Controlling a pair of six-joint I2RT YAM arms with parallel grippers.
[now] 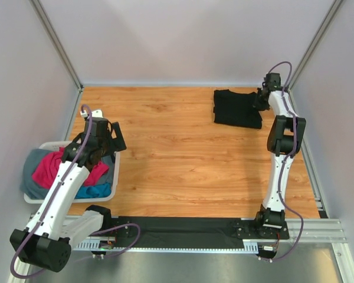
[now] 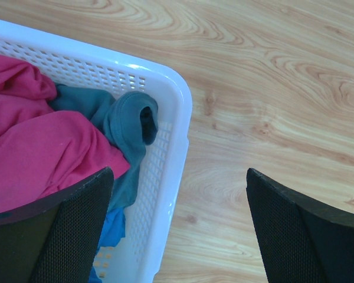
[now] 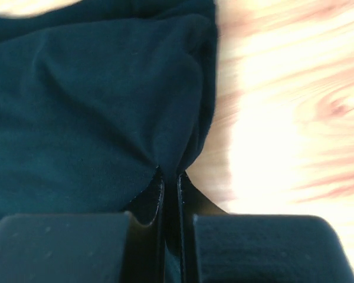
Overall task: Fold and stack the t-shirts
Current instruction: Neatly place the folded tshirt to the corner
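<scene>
Wide open and empty, left gripper (image 2: 180,197) hangs over basket (image 2: 178,112) at the left edge; pink shirt (image 2: 41,138), grey shirt (image 2: 123,121) and blue shirt (image 2: 110,229) lie inside. At the far right corner, right gripper (image 3: 170,177) pinches black shirt (image 1: 236,108). Likely settling the fold; next, a clean release.

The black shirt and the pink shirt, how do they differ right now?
The black t-shirt lies folded flat on the table; the pink t-shirt sits crumpled in the white basket. The right gripper pinches the black t-shirt's edge; nothing grips the pink t-shirt. Both are plain cloth.
</scene>
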